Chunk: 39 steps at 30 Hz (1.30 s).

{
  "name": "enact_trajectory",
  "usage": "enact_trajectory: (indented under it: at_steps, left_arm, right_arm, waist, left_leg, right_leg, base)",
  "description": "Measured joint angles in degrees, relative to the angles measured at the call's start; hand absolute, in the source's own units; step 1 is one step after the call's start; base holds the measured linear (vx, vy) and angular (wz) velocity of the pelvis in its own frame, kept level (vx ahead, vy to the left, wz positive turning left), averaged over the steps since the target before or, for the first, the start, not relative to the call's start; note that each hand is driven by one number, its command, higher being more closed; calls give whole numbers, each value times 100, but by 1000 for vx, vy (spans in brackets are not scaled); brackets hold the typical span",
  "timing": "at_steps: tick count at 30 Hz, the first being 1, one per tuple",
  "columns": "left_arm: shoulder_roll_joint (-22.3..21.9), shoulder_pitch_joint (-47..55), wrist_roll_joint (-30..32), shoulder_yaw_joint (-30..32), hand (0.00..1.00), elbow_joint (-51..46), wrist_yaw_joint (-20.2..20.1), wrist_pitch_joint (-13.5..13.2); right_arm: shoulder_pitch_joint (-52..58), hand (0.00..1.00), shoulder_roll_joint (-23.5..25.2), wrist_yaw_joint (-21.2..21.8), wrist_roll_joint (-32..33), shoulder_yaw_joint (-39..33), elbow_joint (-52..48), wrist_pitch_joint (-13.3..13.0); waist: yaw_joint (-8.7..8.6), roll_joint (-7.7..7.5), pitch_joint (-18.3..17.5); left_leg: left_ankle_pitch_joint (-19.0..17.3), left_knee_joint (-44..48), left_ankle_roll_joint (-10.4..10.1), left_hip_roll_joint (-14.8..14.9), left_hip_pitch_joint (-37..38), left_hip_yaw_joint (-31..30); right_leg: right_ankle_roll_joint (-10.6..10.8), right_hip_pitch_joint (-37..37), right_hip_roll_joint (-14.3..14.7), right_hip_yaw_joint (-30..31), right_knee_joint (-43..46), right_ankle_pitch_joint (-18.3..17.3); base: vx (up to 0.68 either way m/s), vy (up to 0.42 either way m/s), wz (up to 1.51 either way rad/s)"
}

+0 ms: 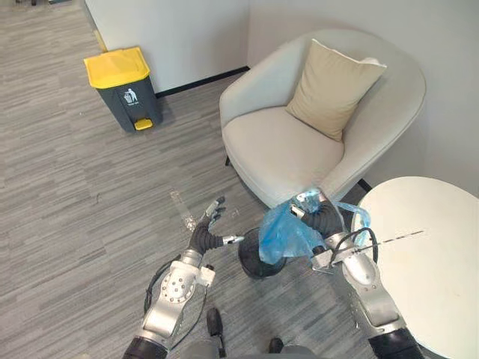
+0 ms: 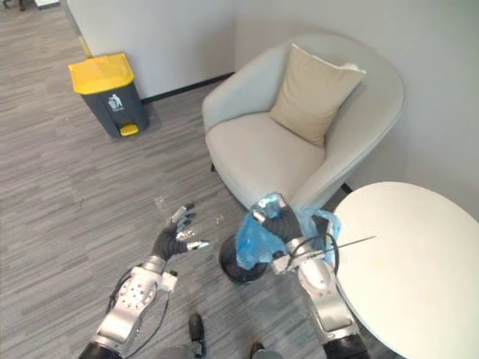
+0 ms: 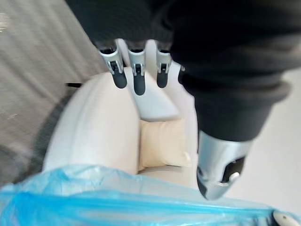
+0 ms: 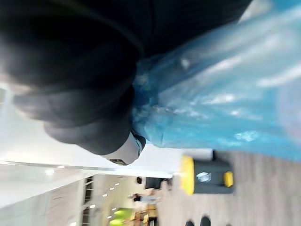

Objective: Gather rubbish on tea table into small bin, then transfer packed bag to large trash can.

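Note:
A blue plastic bag (image 1: 283,233) hangs over a small dark bin (image 1: 258,263) on the floor, between the armchair and the round tea table (image 1: 434,277). My right hand (image 1: 320,217) is shut on the bag's gathered top; the blue film (image 4: 225,108) bulges beside it in the right wrist view. To the bin's left my left hand (image 1: 207,232) is open, its fingers (image 3: 135,70) straight and touching nothing. The large trash can (image 1: 125,88), dark grey with a yellow lid, stands far off by the wall.
A pale armchair (image 1: 299,142) with a beige cushion (image 1: 331,86) stands just behind the bin. A thin rod (image 1: 397,239) sticks out from my right arm above the white table top. Grey wood-look floor stretches open toward the trash can.

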Motion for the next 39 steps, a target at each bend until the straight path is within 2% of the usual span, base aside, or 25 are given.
enact_trajectory:
  at_steps: [6,12,18,25,33,34,39]
  left_arm:
    - [90,-394,536,-272,0,-29,-5,-121]
    - [335,-614,982,-584,0,-159,-15,-220]
    - [675,-943,1206,-1169,0,-80,-150,-360]
    - [672,-1040,1256,-1600,0,602,-368,-369]
    - [477,-1034,1325,-1655,0,1172,-484,-364]
    - [449,-1031,1328,-1655,100,1233,-478,-364]
    - [303,-959,1487,-1575,100,1412,-361,-265]
  right_arm:
    - [-251,100,-165,212,458,330,0,0]
    - [-466,100,-316,375,809,701,0,-1]
    - [-685,100,-335,495,1169,1048,-1,1]
    - [-1061,100,-273,551,1177,1375,-4,2]
    - [-1292,100,29,534,1175,1627,-4,4]
    - [-1310,100,103,523,1175,1629,-4,4]
    - [-1436,100,339,417,1241,1782,-4,18]
  waist:
    - [-44,93,-83]
    - [-169,233,-226]
    - [-178,169,-330]
    - [-190,119,-385]
    - [-164,113,-389]
    - [-162,111,-390]
    - [-158,47,-433]
  left_leg:
    - [41,-19,52,-37,-1,61]
    - [71,-44,5,11,-23,62]
    - [161,-44,37,59,-63,96]
    - [226,-45,7,113,-63,-6]
    - [284,-46,-47,216,-98,-50]
    - [291,-46,-52,227,-119,-54]
    - [305,-45,-60,255,-166,-43]
  right_leg:
    - [12,-2,-19,151,-105,9]
    - [-12,-19,29,262,-215,40]
    - [-13,-4,81,342,-418,194]
    - [-47,-9,129,356,-407,217]
    - [-80,-44,218,366,-400,260]
    - [-82,-64,228,366,-401,272]
    - [-86,-118,258,400,-421,329]
  base:
    - [-59,39,-9]
    - [-46,19,-5]
    - [21,-7,-8]
    - [0,0,0]
    - [-12,-3,0]
    - [0,0,0]
    - [7,-2,-3]
